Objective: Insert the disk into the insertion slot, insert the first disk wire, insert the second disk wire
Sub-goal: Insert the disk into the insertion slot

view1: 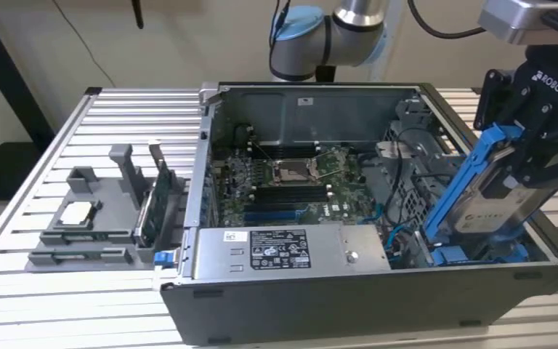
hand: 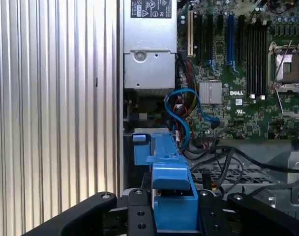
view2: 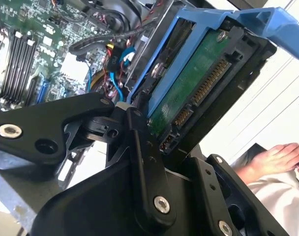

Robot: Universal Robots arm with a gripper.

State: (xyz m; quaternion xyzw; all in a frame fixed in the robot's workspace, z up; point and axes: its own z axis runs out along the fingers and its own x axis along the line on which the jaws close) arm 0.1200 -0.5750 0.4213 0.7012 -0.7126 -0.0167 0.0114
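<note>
Exterior view: gripper pinches the disk by its blue carrier frame. The disk is steeply tilted, its lower end down inside the case, just past the power-supply box on the exterior view's right. The slot is hidden, so I cannot tell if the carrier has entered. Judgement: seating the disk is the step in hand. It wants the carrier edges lined up with the bay guides, the tilt taken out, and a slow, straight push. The motherboard lies behind the box; the grey parts tray is well apart from the box, outside the case

Second wrist view: fingers are pressed onto the disk's edge, with its green circuit side showing. Red and blue cables bunch near the disk's lower end, a likely snag. A person's hand is off beyond the case

First wrist view: the carrier frame sits between the jaws, pointing toward the box. Looped blue cables hang just beside the box's end and risk being trapped under the carrier
</note>
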